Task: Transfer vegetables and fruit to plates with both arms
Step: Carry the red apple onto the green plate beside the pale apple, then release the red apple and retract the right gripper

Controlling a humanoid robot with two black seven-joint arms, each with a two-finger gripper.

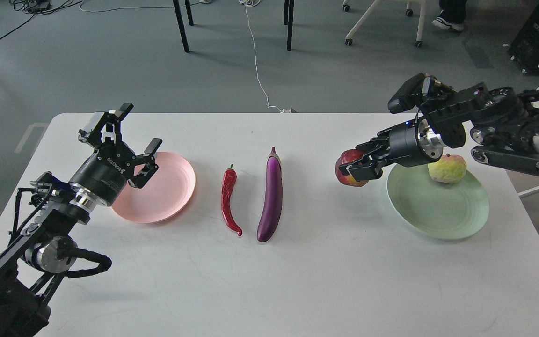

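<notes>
Fruit and vegetables are spread across a white bench point(269, 281). At its left sits the pale pink plate point(166, 196), bare of food. The left gripper point(136, 140) hovers over the plate's left rim with its fingers point(150, 152) spread apart and nothing between them.

Near the middle of the bench lie the two vegetables, side by side and a little apart. The red chili pepper point(229, 199) is on the left, its green stem pointing away from the robot and its tip curling toward the near edge. The purple eggplant point(272, 196) is on the right, longer, with its stem cap at the far end. Both rest directly on the bench, well apart from either plate.

At the right is the mint green plate point(438, 210). The yellow-green fruit point(447, 168) sits in it near the far rim, partly hidden behind the right arm. The right gripper point(360, 164) reaches in from the right, and its fingers point(367, 172) are closed around the dark red fruit point(346, 173). That fruit is held just beyond the plate's left rim, beside it rather than over it.
</notes>
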